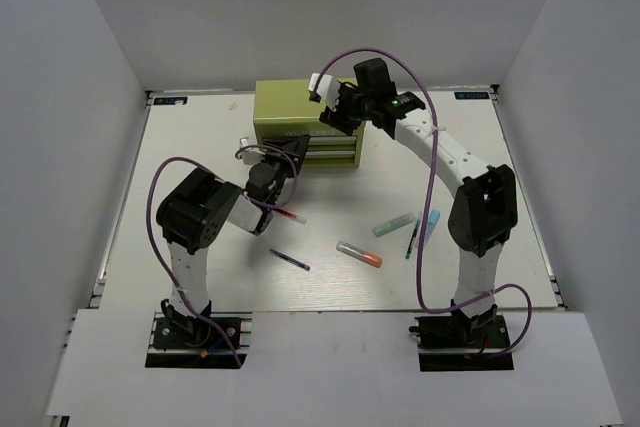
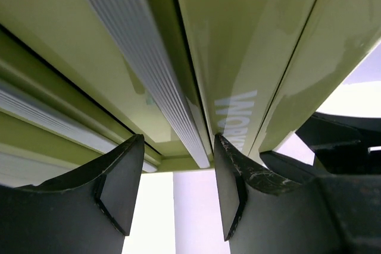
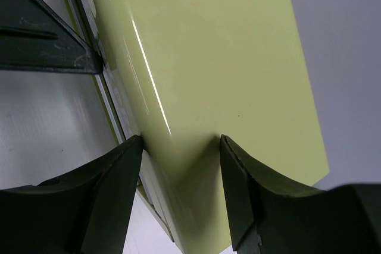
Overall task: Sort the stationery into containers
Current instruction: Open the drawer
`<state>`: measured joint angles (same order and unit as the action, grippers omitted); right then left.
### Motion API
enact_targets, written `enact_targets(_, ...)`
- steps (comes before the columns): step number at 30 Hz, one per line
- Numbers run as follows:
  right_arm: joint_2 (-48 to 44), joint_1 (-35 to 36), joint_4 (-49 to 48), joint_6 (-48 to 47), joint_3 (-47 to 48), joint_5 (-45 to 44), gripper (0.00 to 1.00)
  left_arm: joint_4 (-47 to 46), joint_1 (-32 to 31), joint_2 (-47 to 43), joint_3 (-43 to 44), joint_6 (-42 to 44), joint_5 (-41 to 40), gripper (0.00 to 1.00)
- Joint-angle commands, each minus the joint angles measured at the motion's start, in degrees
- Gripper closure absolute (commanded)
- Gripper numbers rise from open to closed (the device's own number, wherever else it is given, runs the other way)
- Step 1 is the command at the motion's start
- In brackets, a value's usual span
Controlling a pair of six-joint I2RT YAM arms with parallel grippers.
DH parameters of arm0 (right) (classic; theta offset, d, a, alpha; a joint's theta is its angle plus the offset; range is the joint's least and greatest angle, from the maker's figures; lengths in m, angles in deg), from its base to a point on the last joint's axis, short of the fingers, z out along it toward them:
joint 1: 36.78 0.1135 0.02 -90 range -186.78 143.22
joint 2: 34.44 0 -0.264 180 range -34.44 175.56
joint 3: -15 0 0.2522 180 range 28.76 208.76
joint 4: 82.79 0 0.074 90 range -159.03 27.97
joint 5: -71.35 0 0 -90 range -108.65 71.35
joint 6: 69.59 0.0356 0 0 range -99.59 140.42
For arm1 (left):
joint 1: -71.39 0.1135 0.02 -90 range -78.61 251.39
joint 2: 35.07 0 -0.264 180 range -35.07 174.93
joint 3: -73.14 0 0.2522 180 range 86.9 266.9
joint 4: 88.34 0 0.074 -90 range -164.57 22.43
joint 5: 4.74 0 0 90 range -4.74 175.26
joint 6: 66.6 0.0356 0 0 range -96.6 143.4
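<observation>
Fingers (image 2: 122,182) of the left claw (image 2: 178,147) stand spread against the front of the olive tool chest (image 1: 285,107), a ribbed pale drawer rail (image 2: 143,57) running into the gap. On the table (image 1: 200,137), nearer the arms than the chest's front, lie a red-dark pen (image 1: 288,215) and a purple pen (image 1: 289,260). The right claw (image 3: 180,141), also spread, rests against the chest's top near its right front edge. Out beyond the chest's right corner lie a grey-orange marker (image 1: 359,254), mint-green marker (image 1: 394,225), green pen (image 1: 411,239) and light-blue marker (image 1: 432,219).

tool chest (image 1: 285,107) at table's (image 1: 200,147) rear, stationery (image 1: 360,254) scattered before it
</observation>
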<state>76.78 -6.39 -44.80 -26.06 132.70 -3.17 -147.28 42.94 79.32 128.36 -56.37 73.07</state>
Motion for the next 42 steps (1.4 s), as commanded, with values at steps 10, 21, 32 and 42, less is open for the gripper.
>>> enact_targets(10, 1.90, -0.86, 0.29, 0.86, -0.05, -3.62, 0.41, 5.46, -0.21, 1.54, 4.60, -0.65, -3.28, 0.41)
enact_targets(21, 1.90, -0.95, 0.82, 0.51, -0.49, -3.97, 0.41, 1.96, -0.21, 5.48, 6.80, -2.23, -7.06, 0.43)
enact_targets(32, 2.51, -0.77, 4.86, -0.81, -0.05, -3.09, 0.41, -14.74, -1.96, 12.44, 7.50, -0.83, -15.85, 0.55)
enact_targets(42, 3.30, -0.86, 5.57, -0.11, 0.47, -3.71, 0.41, -20.54, -5.39, 13.58, 6.80, -0.83, -25.24, 0.73)
